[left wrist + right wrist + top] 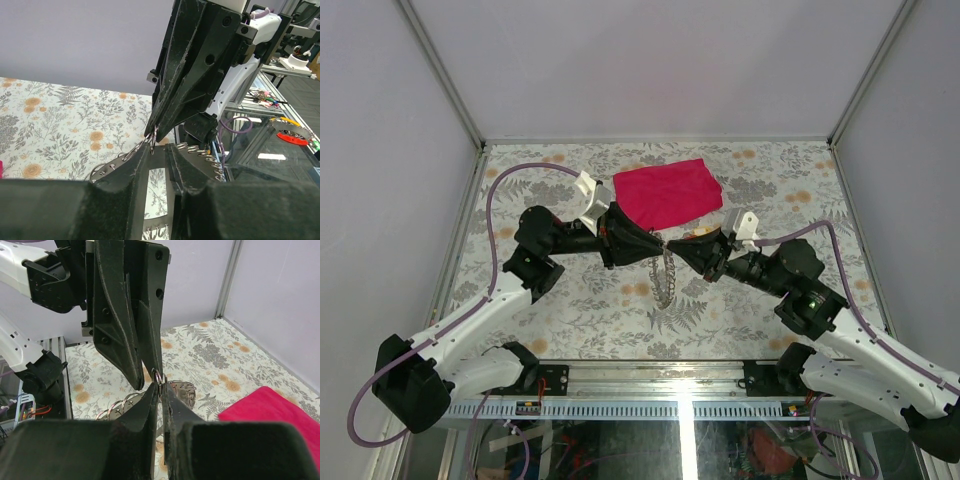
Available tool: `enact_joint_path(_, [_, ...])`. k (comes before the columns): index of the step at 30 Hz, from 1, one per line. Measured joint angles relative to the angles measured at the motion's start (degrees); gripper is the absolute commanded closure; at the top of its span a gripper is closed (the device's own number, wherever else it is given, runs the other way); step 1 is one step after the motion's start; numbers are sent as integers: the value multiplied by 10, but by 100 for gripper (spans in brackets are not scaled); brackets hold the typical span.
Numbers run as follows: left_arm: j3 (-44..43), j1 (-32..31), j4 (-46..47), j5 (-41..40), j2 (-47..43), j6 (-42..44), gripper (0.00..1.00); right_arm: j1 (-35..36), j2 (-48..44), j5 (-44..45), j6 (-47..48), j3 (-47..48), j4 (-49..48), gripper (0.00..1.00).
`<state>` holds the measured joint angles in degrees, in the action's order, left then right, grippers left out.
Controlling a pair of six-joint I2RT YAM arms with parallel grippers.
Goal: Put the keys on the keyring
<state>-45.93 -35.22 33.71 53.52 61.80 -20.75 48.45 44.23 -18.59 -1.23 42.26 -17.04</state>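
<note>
Both grippers meet tip to tip over the middle of the table. My right gripper [160, 384] is shut on a silver keyring [158, 375], which shows edge on at its tips. My left gripper [159, 147] faces it with its jaws a little apart, and the keyring [151, 143] touches the tip of one finger. A dark strip set with several small silver rings [665, 281] trails from the meeting point toward the near edge. It also shows in the left wrist view [206, 156] and the right wrist view [120, 405]. I cannot make out any keys.
A red cloth [667, 193] lies flat just behind the grippers; it also shows in the right wrist view [270, 407]. The floral table [770, 180] is walled on the left, right and back. Purple cables [510, 180] arc over both arms.
</note>
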Motion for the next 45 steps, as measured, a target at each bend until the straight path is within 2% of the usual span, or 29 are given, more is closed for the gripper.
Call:
enact_joint_path(5, [0, 0, 0, -1, 0, 0, 88, 0, 3, -4, 2, 0, 0, 100])
enact_joint_path(9, [0, 0, -1, -3, 0, 0, 99, 0, 7, -7, 2, 1, 0, 100])
enact_joint_path(11, [0, 0, -4, -6, 0, 1, 100, 0, 9, -8, 2, 2, 1, 99])
enact_joint_path(19, [-6, 0, -23, -9, 1, 5, 100, 0, 6, -15, 21, 7, 18, 67])
enact_joint_path(21, [-7, 0, -29, -10, 1, 7, 100, 0, 0, -20, 38, 13, 36, 62])
enact_joint_path(25, [-7, 0, -35, -10, 1, 9, 100, 0, -26, -19, 70, 17, 71, 60])
enact_joint_path(30, [-7, 0, -36, -9, 1, 9, 100, 0, -59, -14, 101, 17, 110, 63])
enact_joint_path(36, [-7, 0, -33, 5, 1, 8, 100, 0, -71, -1, 142, 18, 162, 58])
enact_joint_path(45, [-7, 0, -26, 16, 4, 1, 100, 0, -45, 1, 147, 17, 140, 53])
